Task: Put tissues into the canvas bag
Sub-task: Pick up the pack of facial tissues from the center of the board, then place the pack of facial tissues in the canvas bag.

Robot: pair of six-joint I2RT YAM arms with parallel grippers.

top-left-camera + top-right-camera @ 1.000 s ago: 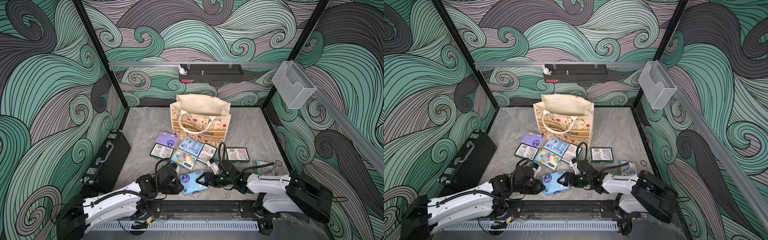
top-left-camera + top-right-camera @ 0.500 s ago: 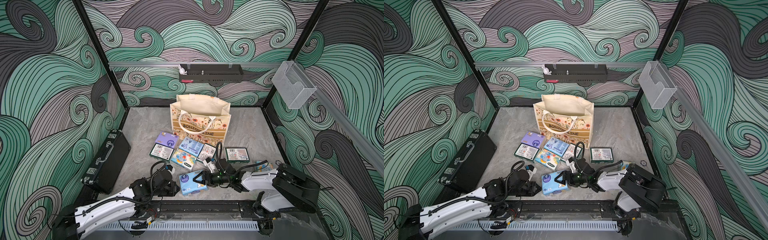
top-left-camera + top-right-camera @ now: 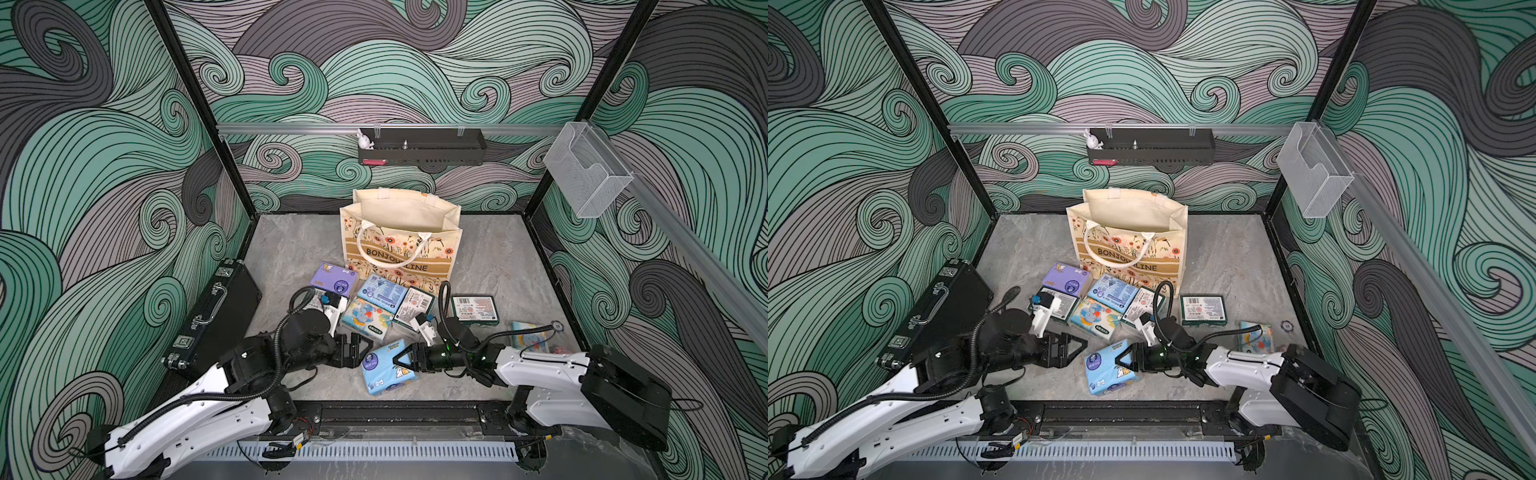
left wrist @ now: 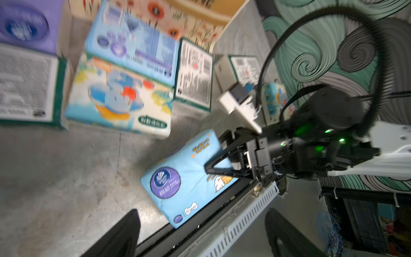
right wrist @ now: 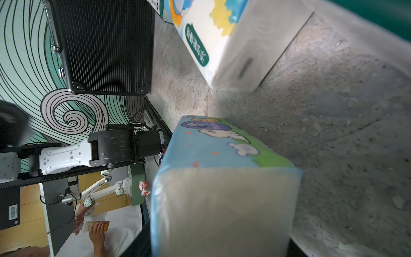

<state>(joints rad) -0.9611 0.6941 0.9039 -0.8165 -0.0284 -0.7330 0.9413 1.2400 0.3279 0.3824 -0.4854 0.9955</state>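
A grey stone-look floor fills a booth with swirl-patterned walls. A black case lies along its left edge.

The bag stands upright at the back centre with its mouth open towards the camera. No pack can be seen inside it.

In front of the bag sits a cluster of packs: purple, light blue, elephant-print and green-white ones, touching or just beside one another. Two more lie apart to the right.

One blue pack lies alone near the front rail, between the two arms and well apart from the bag.

The right gripper reaches in low from the right. Its jaws straddle the near end of the blue pack, and in the left wrist view one finger lies on the pack's top face. Whether the jaws clamp it cannot be told.

The left gripper hangs well above the pack's other end. Its jaws are spread wide and hold nothing.

The step in hand appears to be the right arm taking this pack. The next move likely calls for a firm squeeze on the soft wrapper and a lift clear of the cluster. The pack then has to travel over the other packs to the bag's mouth. A loose grip could let the slick pack slip out.
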